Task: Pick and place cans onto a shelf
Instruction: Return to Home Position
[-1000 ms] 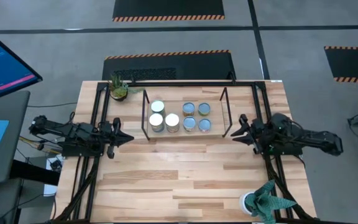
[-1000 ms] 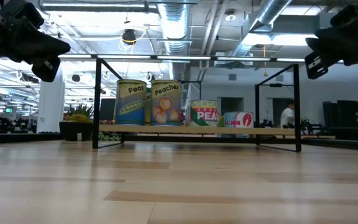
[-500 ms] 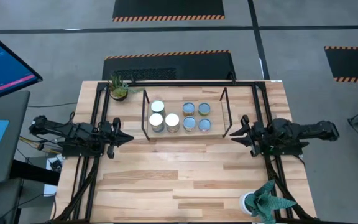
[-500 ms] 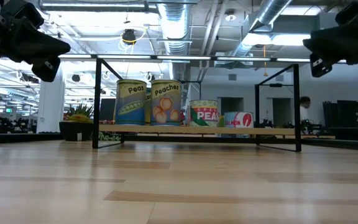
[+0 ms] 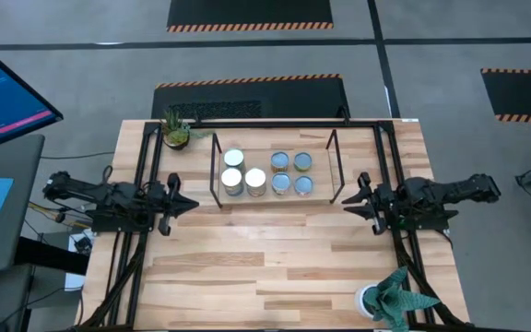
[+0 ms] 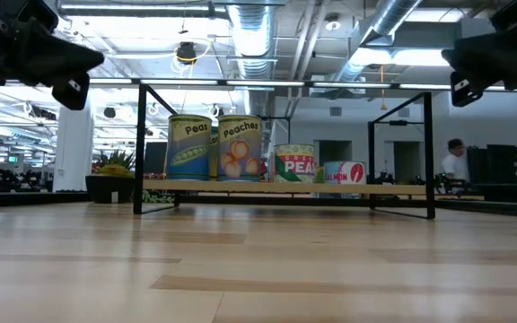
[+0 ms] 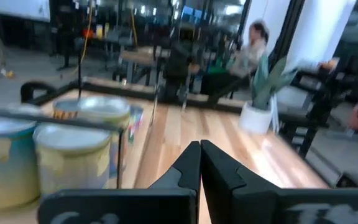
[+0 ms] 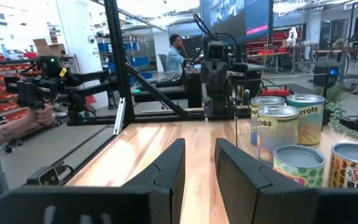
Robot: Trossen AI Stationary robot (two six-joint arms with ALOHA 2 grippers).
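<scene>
Now seven cans (image 5: 255,180) stand on the shelf (image 5: 324,171), which sits on the tabletop (image 5: 275,267). The left gripper (image 5: 190,205) hangs off the shelf's left end with its fingers pressed together. The right gripper (image 5: 347,205) hangs off the right end, fingers slightly spread.

The left end effector (image 5: 194,205) and right end effector (image 5: 347,205) are matte black, tapered (small white marks (image 6: 77,88)).

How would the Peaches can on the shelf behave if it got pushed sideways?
The Peaches can looks like stiff metal, probably not fragile. It stands upright on the shelf, so a low push likely slides it; tipped over, it would probably roll.
</scene>
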